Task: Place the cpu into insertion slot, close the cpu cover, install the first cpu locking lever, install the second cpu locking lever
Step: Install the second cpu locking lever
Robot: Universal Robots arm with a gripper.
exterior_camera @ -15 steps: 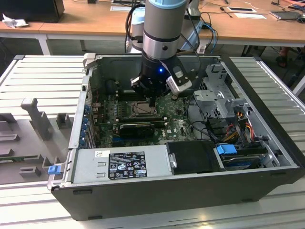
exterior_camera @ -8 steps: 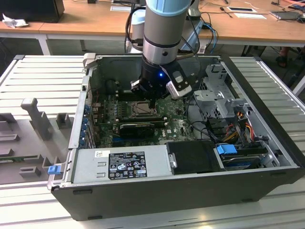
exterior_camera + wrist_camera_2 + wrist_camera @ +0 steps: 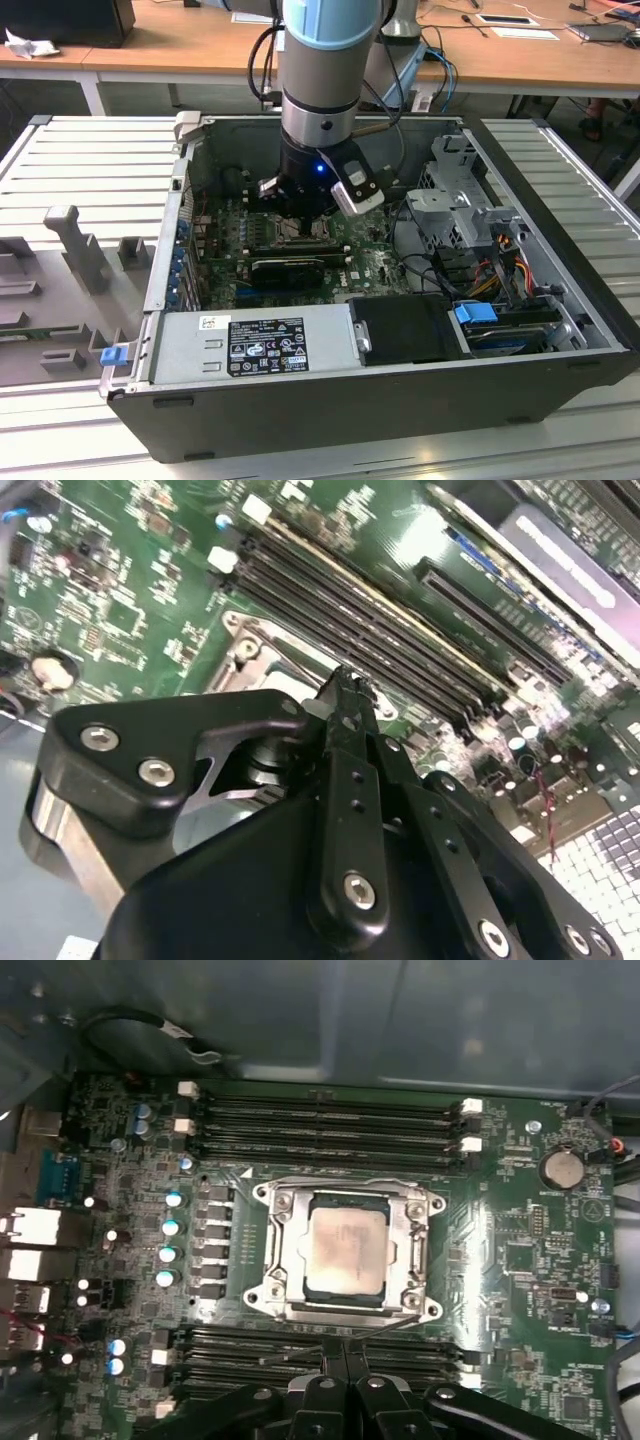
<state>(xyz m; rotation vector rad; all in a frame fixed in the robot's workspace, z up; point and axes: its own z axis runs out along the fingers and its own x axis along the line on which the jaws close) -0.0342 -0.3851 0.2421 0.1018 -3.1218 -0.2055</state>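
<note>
Green is the colour of the big motherboard (image 3: 480,1250) that lies flat inside the open dark grey computer case (image 3: 330,410). In the first wrist view, near the middle of the frame, sits the cpu (image 3: 345,1253), a small flat square chip with a pale silvery-beige metal face. It rests inside the insertion slot (image 3: 347,1305), a square socket with a dark frame. The cpu cover (image 3: 410,1250), a thin silver metal frame plate with a square opening, lies down flat around the chip, so the chip's face shows through the opening. Above and below the socket run long black memory slots (image 3: 320,1125).

The gripper (image 3: 343,1370), black with metal screws, enters at the lower middle of the first wrist view, just beside the lower edge of the cover. Its two fingers stand pressed together with nothing between them. In the second wrist view the fingertips (image 3: 345,695) reach the middle of the frame and are near the edge of the silver frame; I cannot tell if they touch it.

In the exterior view the grey and light blue robot arm (image 3: 325,70) comes down from the upper middle of the frame into the case, with the gripper (image 3: 300,222) low over the board. A grey metal power supply box (image 3: 255,340) lies along the lower side of the case.
</note>
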